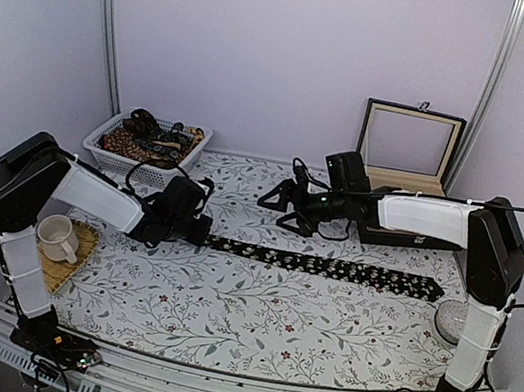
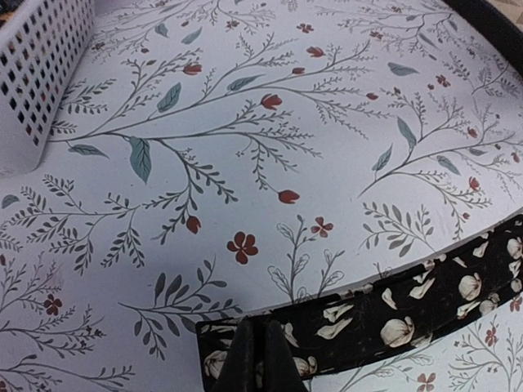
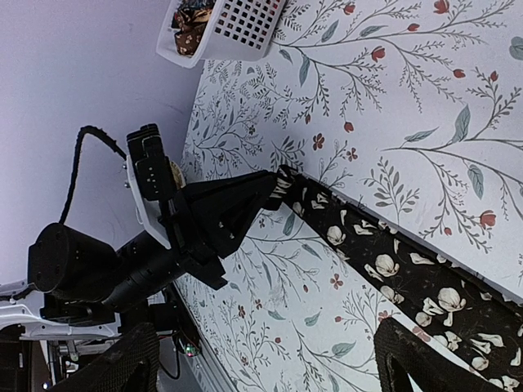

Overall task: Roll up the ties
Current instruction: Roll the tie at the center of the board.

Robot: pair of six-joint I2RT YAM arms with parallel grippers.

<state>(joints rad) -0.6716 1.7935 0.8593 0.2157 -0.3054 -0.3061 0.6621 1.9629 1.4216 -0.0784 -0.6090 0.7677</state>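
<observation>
A black tie [image 1: 331,267] with pale flower prints lies flat across the middle of the table, its wide end at the right. My left gripper [image 1: 200,231] is shut on the tie's narrow left end. In the left wrist view the closed fingers [image 2: 257,355] pinch that end of the tie [image 2: 409,306]. My right gripper [image 1: 278,209] is open and empty, hovering behind the tie near its left half. In the right wrist view my right gripper [image 3: 261,347] has its wide-spread fingers [image 3: 122,363] framing the tie [image 3: 392,265] and the left gripper [image 3: 237,204].
A white basket [image 1: 107,151] holding more patterned ties [image 1: 155,142] stands at the back left; it also shows in the left wrist view [image 2: 33,73]. An open wooden box [image 1: 403,175] stands at the back right. A cup [image 1: 57,236] sits on a woven mat at the left. A round object [image 1: 450,319] lies at the right.
</observation>
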